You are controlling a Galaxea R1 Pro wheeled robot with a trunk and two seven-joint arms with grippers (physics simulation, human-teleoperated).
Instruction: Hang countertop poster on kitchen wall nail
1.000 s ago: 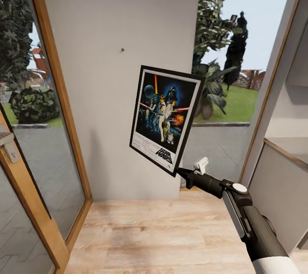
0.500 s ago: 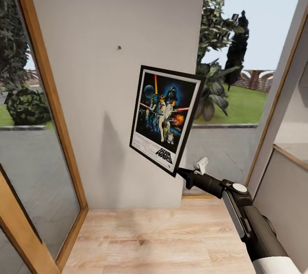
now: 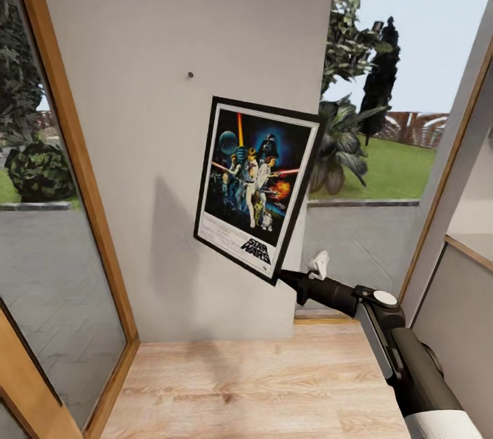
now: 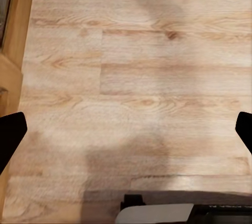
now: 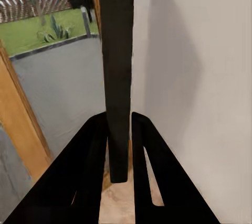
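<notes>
Right now your right gripper has the poster pinched by its lower right corner, both fingers pressed flat against the thin black frame edge, as the right wrist view shows. You hold the poster upright in the air in front of the pale grey wall, tilted slightly, with its top edge below the wall nail and off to the nail's right. Whether the frame touches the wall is hard to tell from the head view. Your left gripper points down at the wooden floor, fingers spread wide apart with nothing between them.
</notes>
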